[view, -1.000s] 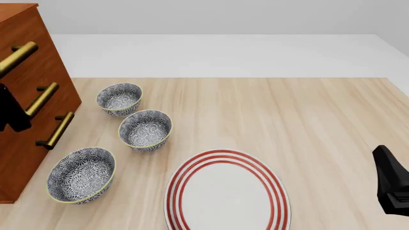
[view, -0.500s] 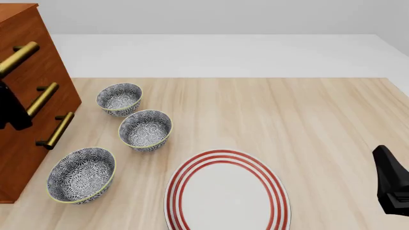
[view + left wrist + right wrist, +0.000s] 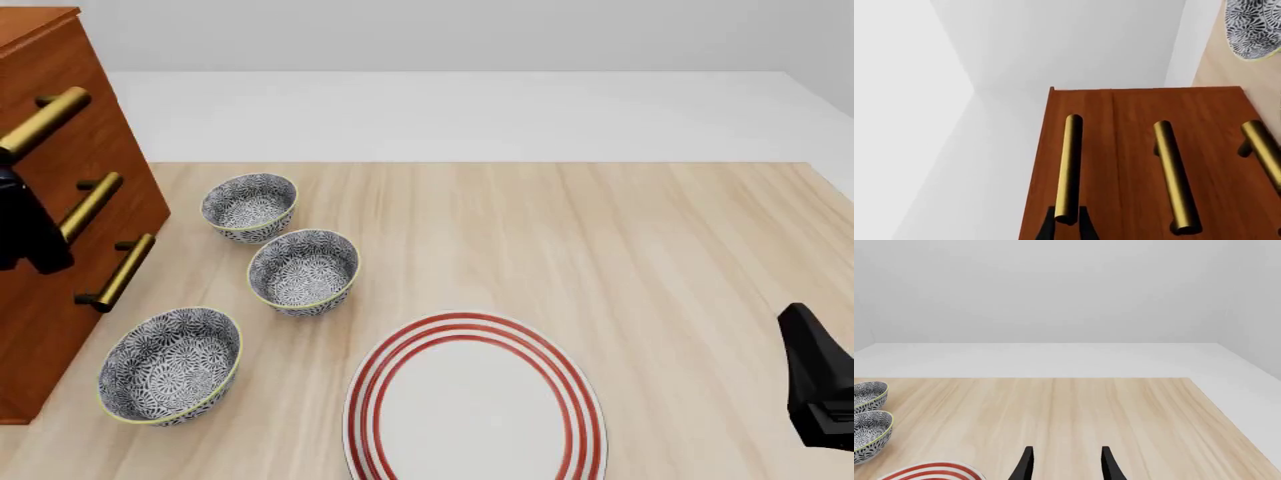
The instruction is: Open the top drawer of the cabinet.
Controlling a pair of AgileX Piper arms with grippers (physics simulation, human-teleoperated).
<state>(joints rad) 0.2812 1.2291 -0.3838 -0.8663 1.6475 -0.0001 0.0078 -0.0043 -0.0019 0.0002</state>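
The top drawer (image 3: 1081, 165) sits at the upper end of the cabinet (image 3: 54, 240), which stands at the far left of the wooden table (image 3: 641, 260), and its front stands slightly out from the two drawer fronts below it. Its brass handle (image 3: 1068, 167) runs along the drawer front, and in the left wrist view the near end of that bar lies between the two black fingertips of the left gripper (image 3: 1067, 227), one finger on each side of it and close against it; whether the pads actually press on the brass cannot be told. In the front view this gripper (image 3: 27, 230) shows as a dark shape against the cabinet face, just under the top handle (image 3: 47, 122). To the right of the cabinet three patterned bowls (image 3: 303, 271) stand in a loose row, and a red-ringed plate (image 3: 475, 402) lies near the front edge. The right gripper (image 3: 1065, 465) hangs well apart at the table's right side, its fingers spread with nothing between them.
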